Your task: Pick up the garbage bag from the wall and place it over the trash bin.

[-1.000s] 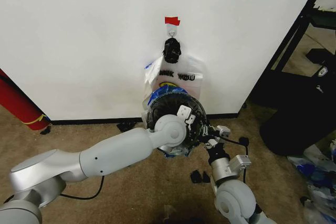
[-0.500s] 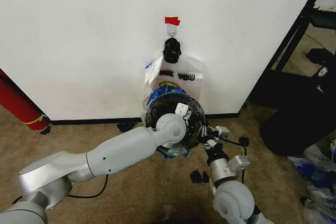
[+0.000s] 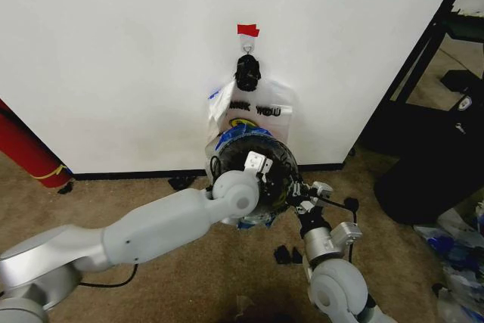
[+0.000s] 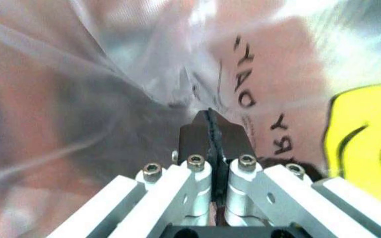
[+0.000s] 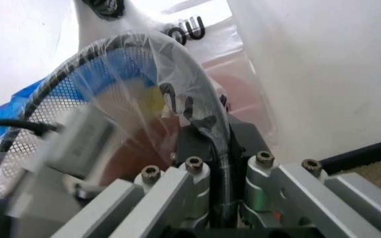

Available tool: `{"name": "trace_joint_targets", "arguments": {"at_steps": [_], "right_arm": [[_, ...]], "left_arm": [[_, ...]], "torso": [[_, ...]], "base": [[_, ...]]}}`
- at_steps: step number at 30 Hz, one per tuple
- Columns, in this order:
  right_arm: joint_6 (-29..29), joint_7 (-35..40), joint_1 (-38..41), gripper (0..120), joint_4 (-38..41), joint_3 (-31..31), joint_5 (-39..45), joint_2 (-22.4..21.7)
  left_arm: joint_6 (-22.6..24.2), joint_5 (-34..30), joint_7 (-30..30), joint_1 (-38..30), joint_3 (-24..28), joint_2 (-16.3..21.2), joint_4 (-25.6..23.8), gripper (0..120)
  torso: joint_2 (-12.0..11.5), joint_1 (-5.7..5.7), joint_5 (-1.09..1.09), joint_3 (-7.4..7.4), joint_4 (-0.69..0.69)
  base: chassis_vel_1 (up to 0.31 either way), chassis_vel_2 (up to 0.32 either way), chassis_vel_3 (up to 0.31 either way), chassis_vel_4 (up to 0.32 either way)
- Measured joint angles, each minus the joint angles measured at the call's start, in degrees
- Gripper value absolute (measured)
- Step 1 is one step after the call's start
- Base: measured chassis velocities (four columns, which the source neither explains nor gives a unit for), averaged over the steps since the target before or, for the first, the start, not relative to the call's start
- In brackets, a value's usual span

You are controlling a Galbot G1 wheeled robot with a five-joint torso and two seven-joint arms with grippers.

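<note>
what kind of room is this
Probably a workshop or lab corner, not a home: a plain white wall with a hook under red tape, worn brown carpet with loose cables, and black equipment racks at the side.

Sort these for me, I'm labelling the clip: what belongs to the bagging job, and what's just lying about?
Job: garbage bag, trash bin, wall, left gripper, right gripper.
Lying about: THANK YOU bag, red cylinder, black bits on carpet.
</note>
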Motion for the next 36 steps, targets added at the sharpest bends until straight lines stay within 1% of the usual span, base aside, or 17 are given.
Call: {"name": "trace_joint_targets", "arguments": {"at_steps": [1, 2, 5, 6, 9, 10, 16, 17, 22, 27, 36], "right_arm": [[0.0, 0.0, 0.0, 1, 0.0, 0.0, 0.0, 0.0], [-0.1, 0.0, 0.1, 1, 0.0, -0.1, 0.0, 0.1], [-0.1, 0.0, 0.2, 1, 0.0, -0.1, 0.1, 0.2], [-0.2, 0.0, 0.2, 1, -0.1, -0.2, 0.1, 0.2], [-0.2, 0.0, 0.2, 1, -0.1, -0.3, 0.1, 0.4], [-0.2, 0.0, 0.2, 1, -0.1, -0.3, 0.1, 0.4], [-0.2, -0.1, 0.0, 1, 0.5, -0.2, 0.3, 0.1], [-0.2, -0.1, 0.0, 1, 0.5, -0.2, 0.3, 0.1], [-0.2, -0.5, -0.5, 1, 1.1, 0.1, 0.4, -0.3], [-0.2, -0.8, -0.7, 1, 1.4, 0.2, 0.5, -0.6], [-0.2, -1.1, -0.9, 1, 1.8, -0.1, 0.7, -0.7]], "left_arm": [[-0.7, 0.2, 0.2, 0.2, -0.4, 0.3, -0.4, 0], [-2.8, 1.9, 1.3, 0.8, -1.2, 0.9, -0.9, 0], [-3.9, 3.1, 2.0, 1.0, -1.4, 1.2, -1.1, 0], [-6.6, 5.9, 3.5, 1.5, -1.8, 1.7, -1.0, 0], [-8.7, 7.3, 3.9, 1.9, -1.9, 0.8, 1.2, 0], [-8.7, 7.3, 3.9, 1.9, -1.9, 0.8, 1.2, 0], [-9.2, 8.9, 4.4, 2.5, -1.1, -3.5, 6.6, 0], [-9.2, 8.9, 4.4, 2.5, -1.1, -3.5, 6.6, 0], [-9.2, 9.8, 4.5, 2.2, 0.0, -6.3, 10.5, 0], [-9.3, 9.9, 4.4, 1.4, 0.8, -7.3, 12.3, 0], [-9.7, 10.2, 4.8, 1.2, 1.4, -7.8, 14.9, 0]], "torso": [[0.0, 0.00, 0.00, 0.00, -0.01], [0.0, 0.00, 0.00, 0.00, 0.00], [0.0, 0.00, 0.00, 0.00, -0.01], [0.0, 0.00, 0.00, 0.00, 0.01], [0.0, 0.00, 0.00, 0.00, 0.00], [0.0, 0.00, 0.00, 0.00, 0.00], [0.0, 0.00, 0.01, 0.00, -0.01], [0.0, 0.00, 0.01, 0.00, -0.01], [0.0, 0.00, 0.01, 0.00, -0.01], [0.0, 0.00, 0.01, 0.00, -0.01], [0.0, 0.00, 0.02, 0.00, -0.01]], "base": [[0.000, 0.000, 0.000, 0.000], [0.000, 0.000, 0.000, 0.000], [0.000, 0.000, 0.000, 0.000], [0.000, 0.000, 0.000, 0.000], [0.000, 0.000, 0.000, 0.000], [0.000, 0.000, 0.000, 0.000], [0.000, 0.000, 0.000, 0.000], [0.000, 0.000, 0.000, 0.000], [0.000, 0.000, 0.000, 0.000], [0.000, 0.000, 0.000, 0.000], [0.000, 0.000, 0.000, 0.000]]}}
